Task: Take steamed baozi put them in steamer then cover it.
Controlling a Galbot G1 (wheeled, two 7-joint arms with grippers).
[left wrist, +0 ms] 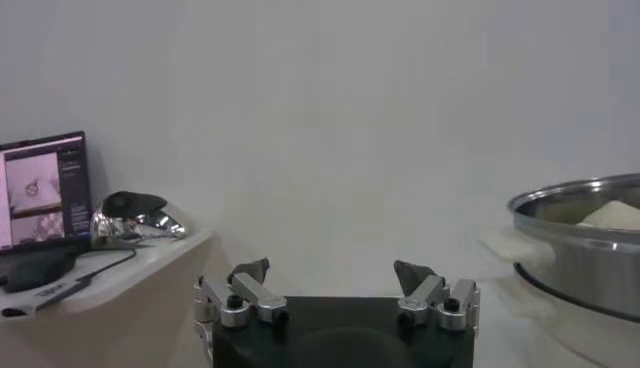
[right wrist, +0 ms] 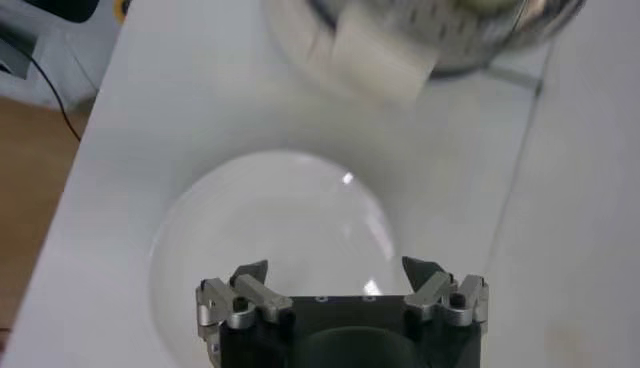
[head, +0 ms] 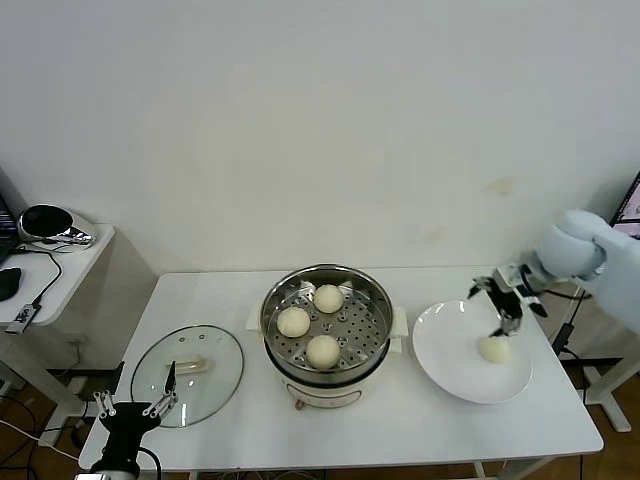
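Note:
The steamer [head: 325, 325] stands mid-table with three baozi on its perforated tray: one at the back [head: 328, 298], one on the left [head: 293, 321], one at the front [head: 322, 351]. A fourth baozi [head: 494, 349] lies on the white plate [head: 450, 360] to the right. My right gripper [head: 500, 305] is open and empty well above that baozi; in the right wrist view it [right wrist: 335, 268] hangs over the plate [right wrist: 270, 230], and the bun is hidden there. The glass cover [head: 187, 374] lies flat to the left of the steamer. My left gripper [head: 135, 403] is open and empty at the table's front left.
A side table [head: 60, 262] with a shiny object and cables stands at the far left. The left wrist view shows my open left gripper [left wrist: 335, 272], the steamer's rim [left wrist: 580, 240] and a bun [left wrist: 612, 213] in it. The table's right edge is close to the plate.

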